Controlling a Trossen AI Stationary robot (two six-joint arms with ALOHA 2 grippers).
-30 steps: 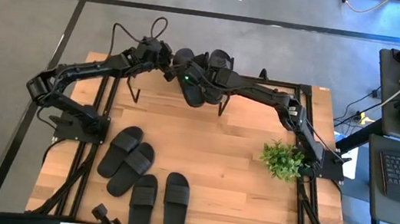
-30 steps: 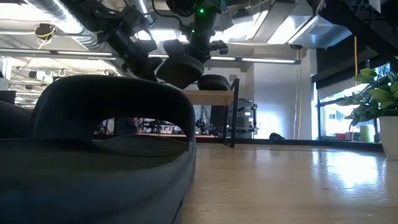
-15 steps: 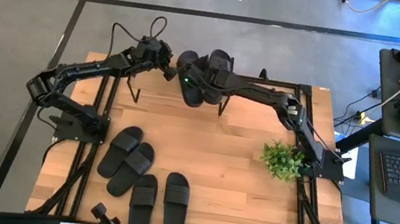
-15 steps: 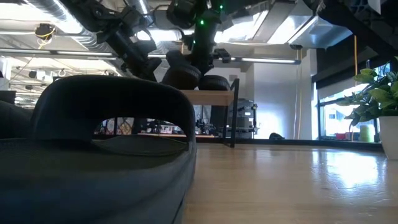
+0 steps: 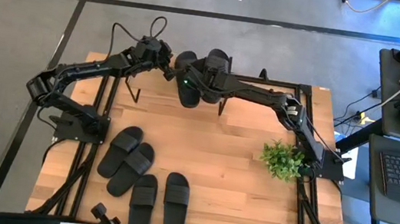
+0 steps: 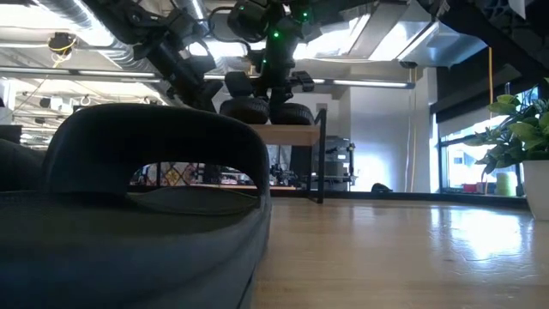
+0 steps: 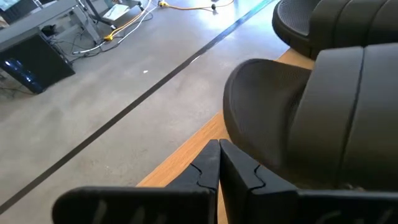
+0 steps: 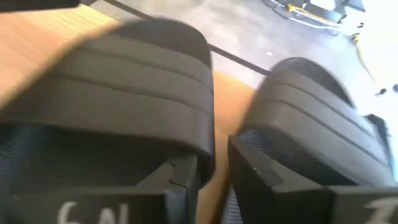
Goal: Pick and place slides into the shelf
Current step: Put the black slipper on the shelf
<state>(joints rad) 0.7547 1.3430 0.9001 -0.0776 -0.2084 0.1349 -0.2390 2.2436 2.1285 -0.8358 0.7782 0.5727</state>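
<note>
Right wrist view: ribbed black slides (image 8: 134, 93) on plank shelf (image 8: 233, 99).

The wooden table (image 5: 232, 159) carries four black slides (image 5: 144, 174) near its front left corner, a small plant (image 5: 282, 160) near its right edge, and the shelf (image 5: 246, 89) at its back edge.

Six slides in all: two (image 5: 186, 79) (image 5: 218, 59) on the shelf (image 5: 245, 92), four (image 5: 120, 150) (image 5: 131, 168) (image 5: 143, 204) (image 5: 175, 205) on the table (image 5: 237, 179) before it. One potted plant (image 5: 283, 160).
</note>
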